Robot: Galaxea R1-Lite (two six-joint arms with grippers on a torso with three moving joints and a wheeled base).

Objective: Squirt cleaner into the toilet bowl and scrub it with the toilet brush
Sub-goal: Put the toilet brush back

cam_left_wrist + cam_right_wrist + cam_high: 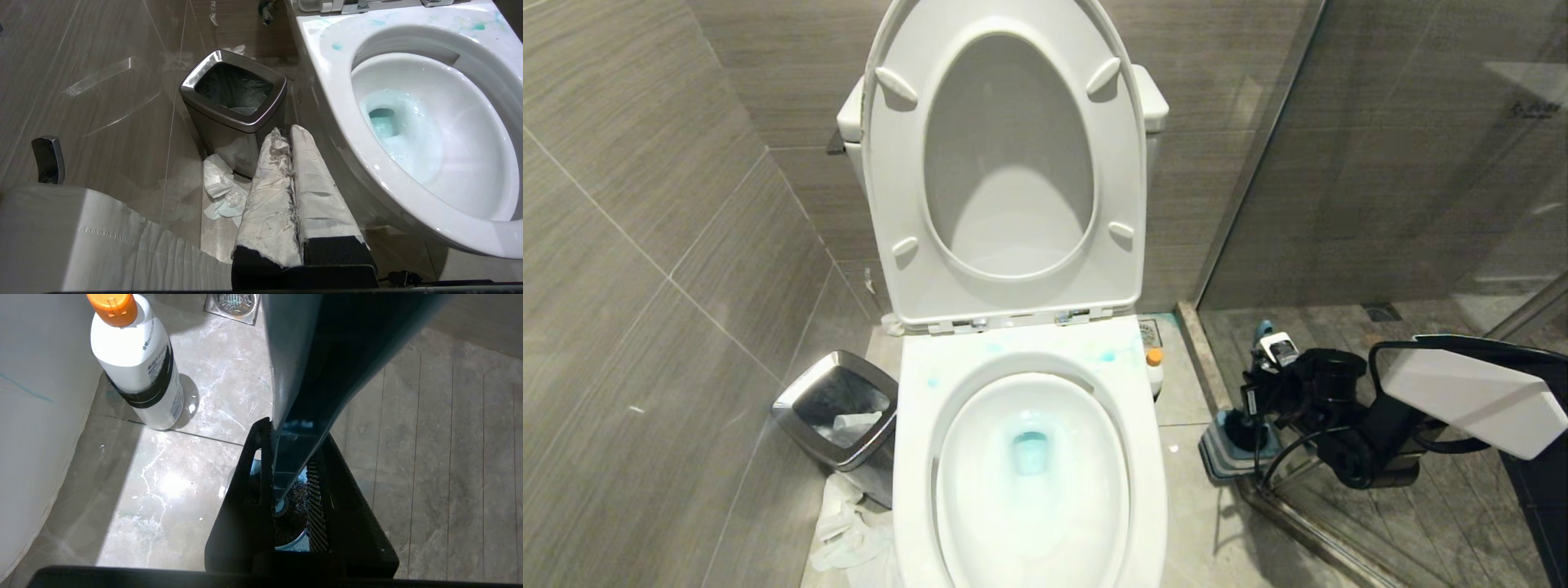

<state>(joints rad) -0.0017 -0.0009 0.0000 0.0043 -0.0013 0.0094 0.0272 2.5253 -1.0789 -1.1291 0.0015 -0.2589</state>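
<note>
The toilet bowl (915, 457) stands with seat and lid raised. Turquoise cleaner (1031, 451) pools in its drain and dots the rim (337, 46). To the right of the bowl, low over the floor, my right gripper (1258, 392) is slightly open around the teal handle of the toilet brush (310, 355). The brush's dark head (292, 516) sits in its blue-grey holder (1217, 456). My left gripper (286, 132), its fingers wrapped in white tape, is shut on nothing and is held in front of the bowl and a bin. It is outside the head view.
A chrome-rimmed bin (837, 408) stands left of the bowl with crumpled tissue (849, 531) on the floor by it. A white bottle with an orange cap (135, 367) stands against the bowl's right side. A glass shower partition (1380, 163) runs behind the right arm.
</note>
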